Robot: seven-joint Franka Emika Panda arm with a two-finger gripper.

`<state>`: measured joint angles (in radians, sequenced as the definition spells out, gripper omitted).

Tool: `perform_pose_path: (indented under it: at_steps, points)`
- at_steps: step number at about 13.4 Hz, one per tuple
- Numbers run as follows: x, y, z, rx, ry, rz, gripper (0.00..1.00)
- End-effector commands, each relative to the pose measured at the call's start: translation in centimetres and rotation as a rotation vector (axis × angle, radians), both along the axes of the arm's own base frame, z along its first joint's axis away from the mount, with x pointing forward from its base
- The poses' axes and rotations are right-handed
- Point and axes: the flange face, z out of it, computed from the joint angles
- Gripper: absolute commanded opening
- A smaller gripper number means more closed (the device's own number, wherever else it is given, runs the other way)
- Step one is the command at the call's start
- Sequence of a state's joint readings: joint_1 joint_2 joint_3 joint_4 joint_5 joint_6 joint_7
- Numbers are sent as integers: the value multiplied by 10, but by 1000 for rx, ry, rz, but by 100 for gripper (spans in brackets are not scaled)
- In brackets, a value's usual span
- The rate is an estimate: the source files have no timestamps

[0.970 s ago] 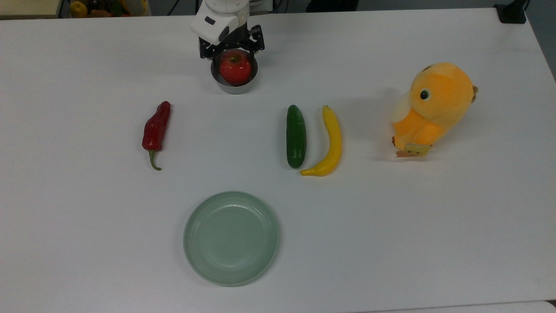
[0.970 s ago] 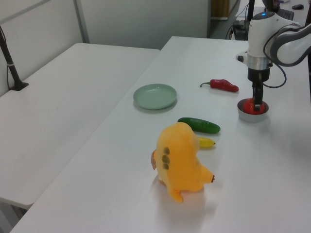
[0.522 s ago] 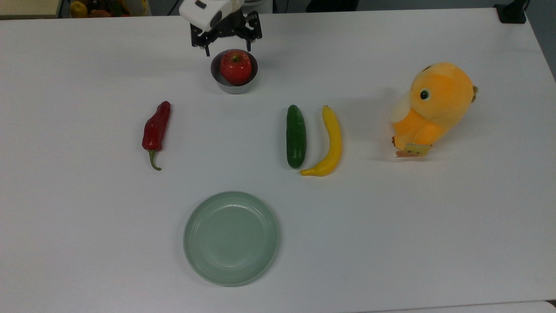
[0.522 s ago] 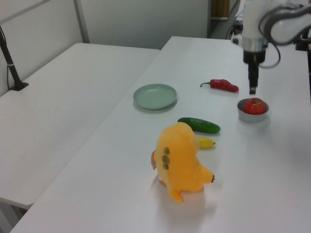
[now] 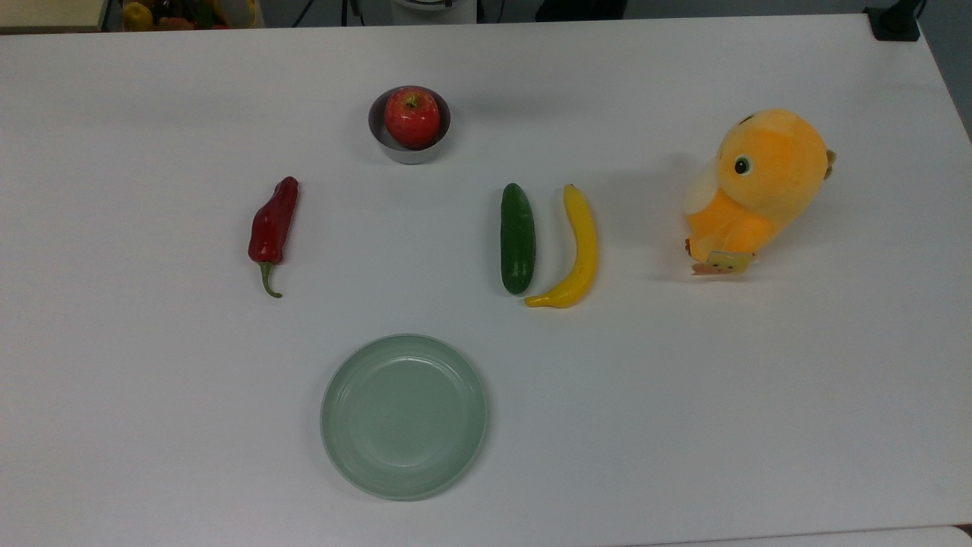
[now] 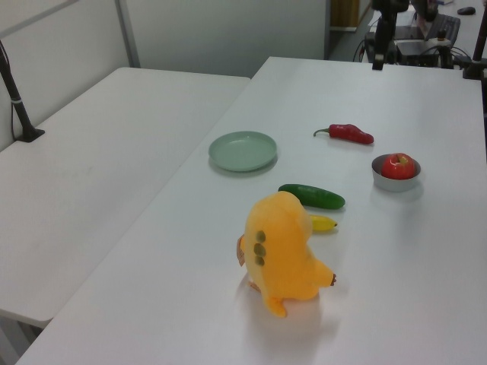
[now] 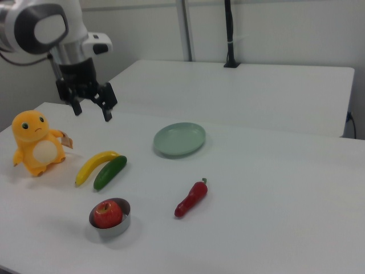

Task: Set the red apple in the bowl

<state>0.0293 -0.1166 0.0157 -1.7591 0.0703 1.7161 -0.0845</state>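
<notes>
The red apple [image 5: 411, 116] sits stem-up inside the small grey bowl [image 5: 410, 156] near the far edge of the table in the top view. Nothing touches it. The apple [image 6: 398, 165] fills most of the bowl [image 6: 394, 183] in the left view. In the right view the apple [image 7: 108, 213] and bowl [image 7: 112, 230] stand at the front left. My gripper [image 7: 91, 111] hangs high above the table, well clear of them, open with nothing between its fingers [image 7: 107, 113].
A dark-red chili pepper [image 5: 273, 226] lies to the top view's left of the bowl. A cucumber [image 5: 518, 237] and a banana [image 5: 581, 251] lie side by side at the centre. An orange plush toy [image 5: 755, 182] stands at the right, and a pale green dish [image 5: 404, 416] at the front.
The gripper, open around the apple in the bowl a second ago, has lifted straight up and away, leaving the top view past its upper edge. The apple stays in the bowl.
</notes>
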Motion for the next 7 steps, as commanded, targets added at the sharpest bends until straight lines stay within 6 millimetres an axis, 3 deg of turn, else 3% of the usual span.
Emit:
perform_pose_path:
  at_steps: [1,2,7]
  points:
    - [14,1,19,27,2,-86,100]
    - [21,1,13,19,2,-78,100]
    - [24,1,17,20,-37,-73,100]
